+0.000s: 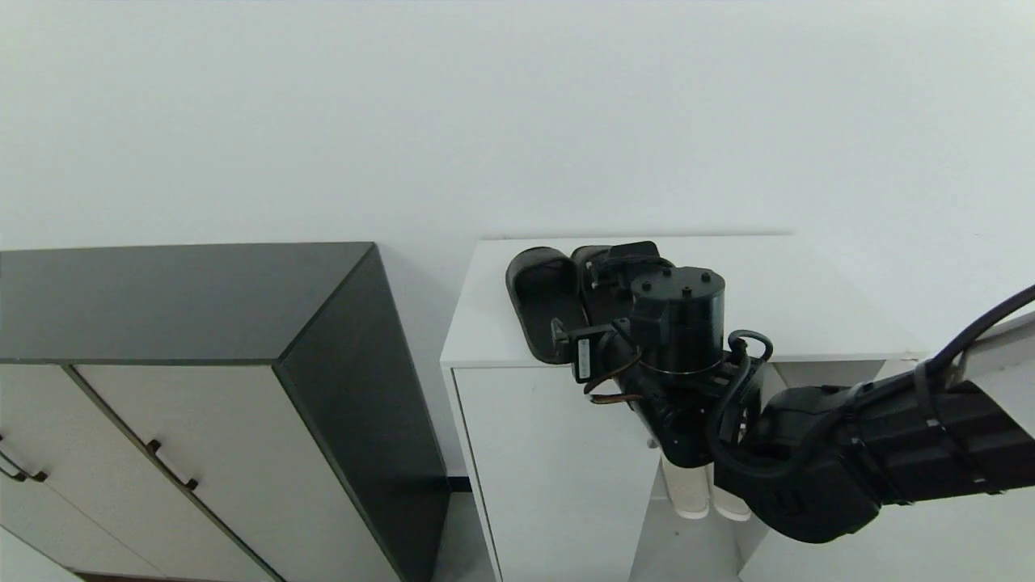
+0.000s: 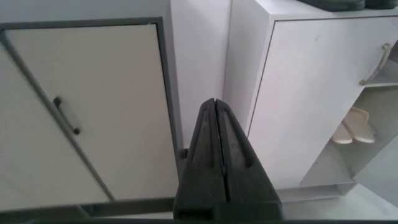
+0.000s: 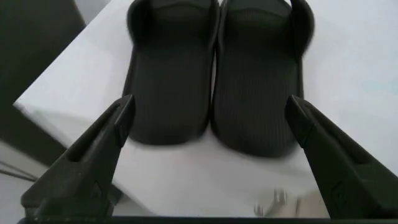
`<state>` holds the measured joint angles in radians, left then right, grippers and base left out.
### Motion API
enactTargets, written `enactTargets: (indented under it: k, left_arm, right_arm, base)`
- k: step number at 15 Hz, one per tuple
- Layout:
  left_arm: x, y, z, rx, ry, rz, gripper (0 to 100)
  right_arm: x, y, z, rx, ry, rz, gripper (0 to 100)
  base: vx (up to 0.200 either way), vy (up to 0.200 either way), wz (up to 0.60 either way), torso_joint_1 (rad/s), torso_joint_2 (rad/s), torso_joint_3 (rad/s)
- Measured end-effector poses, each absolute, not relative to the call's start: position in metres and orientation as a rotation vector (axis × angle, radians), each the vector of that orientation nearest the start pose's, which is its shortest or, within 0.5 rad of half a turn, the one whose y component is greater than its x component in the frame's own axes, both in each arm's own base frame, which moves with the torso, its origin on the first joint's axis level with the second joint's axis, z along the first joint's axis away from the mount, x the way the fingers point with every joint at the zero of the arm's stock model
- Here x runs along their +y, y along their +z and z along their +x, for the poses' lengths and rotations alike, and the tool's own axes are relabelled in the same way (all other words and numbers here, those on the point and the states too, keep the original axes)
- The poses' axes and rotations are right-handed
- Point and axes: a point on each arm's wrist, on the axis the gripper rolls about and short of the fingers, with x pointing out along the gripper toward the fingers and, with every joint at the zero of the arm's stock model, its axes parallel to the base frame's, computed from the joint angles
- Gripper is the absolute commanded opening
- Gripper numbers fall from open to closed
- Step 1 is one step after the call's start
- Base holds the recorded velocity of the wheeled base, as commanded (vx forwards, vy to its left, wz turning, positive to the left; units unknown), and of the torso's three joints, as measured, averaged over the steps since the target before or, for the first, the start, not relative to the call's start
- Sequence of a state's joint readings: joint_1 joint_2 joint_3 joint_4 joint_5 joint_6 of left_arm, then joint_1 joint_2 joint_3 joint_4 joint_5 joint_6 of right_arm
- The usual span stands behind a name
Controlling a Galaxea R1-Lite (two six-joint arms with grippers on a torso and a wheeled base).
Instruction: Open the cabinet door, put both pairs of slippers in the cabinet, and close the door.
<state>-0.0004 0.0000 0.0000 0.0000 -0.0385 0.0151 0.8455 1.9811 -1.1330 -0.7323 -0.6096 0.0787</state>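
A pair of black slippers (image 1: pixel 546 303) (image 3: pixel 211 87) lies side by side on top of the white cabinet (image 1: pixel 808 299). My right gripper (image 3: pixel 208 162) hovers open at their near ends, one finger outside each slipper, holding nothing. A pair of white slippers (image 1: pixel 699 493) (image 2: pixel 357 127) stands inside the cabinet's open lower compartment. To one side of that opening is the white door panel (image 2: pixel 311 93) with its bar handle (image 2: pixel 376 62). My left gripper (image 2: pixel 215 106) is shut and empty, low in front of the gap between the two cabinets.
A dark-topped cabinet (image 1: pixel 186 299) (image 2: pixel 93 112) with pale doors and dark handles stands left of the white one, a narrow gap between them. A plain white wall runs behind both. My right arm (image 1: pixel 849 453) crosses in front of the white cabinet's right side.
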Motion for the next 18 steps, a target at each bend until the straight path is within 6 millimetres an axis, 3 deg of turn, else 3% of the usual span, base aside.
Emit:
enactTargets:
  k: [3, 10, 16, 17, 18]
  left_arm:
    - [-0.001, 0.075, -0.023, 0.000, -0.039, 0.015, 0]
    - [-0.001, 0.075, -0.023, 0.000, -0.039, 0.013, 0]
    - [-0.001, 0.075, -0.023, 0.000, -0.039, 0.013, 0]
    - [-0.001, 0.075, -0.023, 0.000, -0.039, 0.013, 0]
    - [-0.001, 0.075, -0.023, 0.000, -0.040, 0.013, 0]
  right_arm:
    - [0.285, 0.179, 0.275, 0.105, 0.246, -0.001, 100]
    - [0.295, 0.183, 0.286, 0.160, 0.261, -0.043, 100]
    - [0.304, 0.179, 0.318, 0.146, 0.223, -0.023, 100]
    - [0.306, 0.178, 0.323, 0.146, 0.219, -0.023, 0]
    - [0.309, 0.177, 0.326, 0.150, 0.218, -0.026, 0]
  base:
    - [0.200, 0.000, 0.00, 0.002, 0.00, 0.005]
    - [0.000, 0.000, 0.00, 0.000, 0.00, 0.000]
    - [0.000, 0.000, 0.00, 0.000, 0.00, 0.000]
    - [0.000, 0.000, 0.00, 0.000, 0.00, 0.000]
    - [0.000, 0.000, 0.00, 0.000, 0.00, 0.000]
